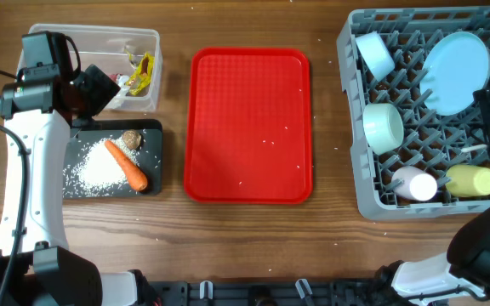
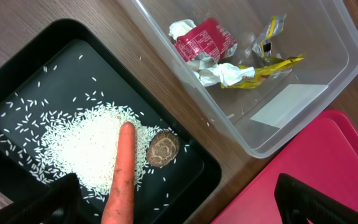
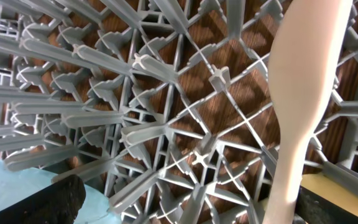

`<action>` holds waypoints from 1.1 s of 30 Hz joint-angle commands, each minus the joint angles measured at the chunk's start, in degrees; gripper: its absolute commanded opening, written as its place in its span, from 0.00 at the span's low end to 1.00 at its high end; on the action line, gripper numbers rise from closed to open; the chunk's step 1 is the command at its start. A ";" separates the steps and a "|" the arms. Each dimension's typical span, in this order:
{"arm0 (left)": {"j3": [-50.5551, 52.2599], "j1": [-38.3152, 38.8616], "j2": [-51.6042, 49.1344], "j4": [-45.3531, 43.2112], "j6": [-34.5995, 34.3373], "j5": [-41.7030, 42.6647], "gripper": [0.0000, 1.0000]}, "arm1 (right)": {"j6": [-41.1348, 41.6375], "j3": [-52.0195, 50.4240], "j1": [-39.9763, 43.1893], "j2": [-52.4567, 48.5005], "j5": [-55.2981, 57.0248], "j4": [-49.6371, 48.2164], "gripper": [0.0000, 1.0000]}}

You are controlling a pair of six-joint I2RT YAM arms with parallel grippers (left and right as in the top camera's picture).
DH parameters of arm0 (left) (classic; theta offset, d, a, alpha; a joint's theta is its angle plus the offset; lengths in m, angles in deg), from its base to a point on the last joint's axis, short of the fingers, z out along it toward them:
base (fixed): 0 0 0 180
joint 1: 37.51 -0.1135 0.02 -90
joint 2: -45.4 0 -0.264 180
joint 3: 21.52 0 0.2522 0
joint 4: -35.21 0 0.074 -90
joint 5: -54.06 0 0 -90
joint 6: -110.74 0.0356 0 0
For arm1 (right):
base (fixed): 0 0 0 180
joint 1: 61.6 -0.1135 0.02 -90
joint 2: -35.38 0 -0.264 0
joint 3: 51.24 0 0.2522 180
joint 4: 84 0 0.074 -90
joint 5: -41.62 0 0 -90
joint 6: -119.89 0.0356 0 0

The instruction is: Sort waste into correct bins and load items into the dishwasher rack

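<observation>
The orange carrot [image 1: 127,165], the white rice [image 1: 92,167] and the brown lump [image 1: 131,138] lie in the black bin [image 1: 153,127]. In the left wrist view the carrot [image 2: 122,177] lies across the rice [image 2: 82,146] beside the lump [image 2: 163,149]. Red [image 2: 205,40] and yellow [image 2: 269,64] wrappers lie in the clear tub [image 1: 58,38]. My left gripper [image 2: 185,214] is open and empty above the black bin's far edge. My right gripper [image 3: 197,211] is open inside the grey rack [image 1: 356,170], with the white spoon [image 3: 300,93] lying on the lattice by its right finger.
The red tray [image 1: 247,125] lies mid-table with nothing on it. The rack holds a white bowl [image 1: 374,55], blue plate [image 1: 456,72], teal bowl [image 1: 383,127], pink cup [image 1: 415,183] and yellow cup [image 1: 472,180].
</observation>
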 commanded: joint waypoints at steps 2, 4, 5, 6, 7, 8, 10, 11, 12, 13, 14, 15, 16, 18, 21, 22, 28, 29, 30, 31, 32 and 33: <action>-0.11 -0.24 0.31 -0.13 -0.72 -0.55 1.00 | 0.76 -0.42 0.13 -3.65 2.84 -0.68 1.00; -0.11 -0.24 0.31 -0.13 -0.72 -0.55 1.00 | 0.68 -0.42 0.13 -4.48 2.95 -0.55 1.00; -0.11 -0.24 0.31 -0.13 -0.72 -0.55 1.00 | 0.66 -0.42 0.13 -4.55 2.97 -0.52 1.00; -0.11 -0.24 0.31 -0.13 -0.72 -0.55 1.00 | 0.63 -0.42 0.13 -4.55 2.95 -0.52 1.00; -0.11 -0.24 0.31 -0.13 -0.72 -0.55 1.00 | 0.66 -0.42 0.13 -4.55 2.93 -0.50 1.00; -0.11 -0.24 0.31 -0.13 -0.72 -0.55 1.00 | 0.63 -0.42 0.13 -4.55 2.95 -0.07 0.99; -0.11 -0.24 0.31 -0.13 -0.72 -0.55 1.00 | 0.57 -0.39 0.13 -4.31 2.71 0.42 0.99; -0.11 -0.24 0.31 -0.13 -0.72 -0.55 1.00 | 0.35 -0.35 0.13 -3.65 2.23 0.55 0.99; -0.11 -0.24 0.31 -0.13 -0.72 -0.55 1.00 | -0.50 -0.17 0.13 -2.67 1.38 0.70 0.99; -0.11 -0.24 0.31 -0.13 -0.72 -0.55 1.00 | -1.81 0.09 0.13 -1.40 0.02 0.70 0.99; -0.11 -0.24 0.31 -0.13 -0.72 -0.55 1.00 | -3.08 0.57 0.13 0.26 -1.81 0.98 1.00; -0.11 -0.24 0.31 -0.13 -0.72 -0.55 1.00 | -3.91 1.20 0.13 2.43 -4.02 1.77 1.00; -0.11 -0.24 0.31 -0.13 -0.72 -0.55 1.00 | -3.87 1.70 0.13 4.70 -6.32 2.49 1.00; -0.11 -0.24 0.31 -0.13 -0.72 -0.55 1.00 | -3.87 2.32 0.13 12.83 -13.77 3.37 1.00; -0.11 -0.24 0.31 -0.13 -0.72 -0.55 1.00 | -3.87 2.32 0.13 27.30 -21.14 5.70 0.99; -0.11 -0.24 0.31 -0.13 -0.72 -0.55 1.00 | -3.58 2.32 0.13 30.84 -22.32 7.74 1.00; -0.11 -0.24 0.31 -0.13 -0.72 -0.55 1.00 | 8.70 2.29 0.13 52.78 -22.88 12.39 1.00; -0.11 -0.24 0.31 -0.13 -0.72 -0.55 1.00 | 12.48 2.29 0.13 54.99 -22.88 12.41 1.00; -0.11 -0.24 0.31 -0.13 -0.72 -0.55 1.00 | 15.58 2.29 0.13 56.26 -22.88 12.48 1.00; -0.11 -0.24 0.31 -0.13 -0.72 -0.55 1.00 | 19.63 2.29 0.13 57.35 -22.88 12.79 1.00; -0.11 -0.24 0.31 -0.13 -0.72 -0.55 1.00 | 23.67 2.29 -0.50 58.01 -22.75 13.33 1.00; -0.11 -0.24 0.31 -0.13 -0.72 -0.55 1.00 | 32.04 2.29 -5.27 57.81 -21.66 14.47 1.00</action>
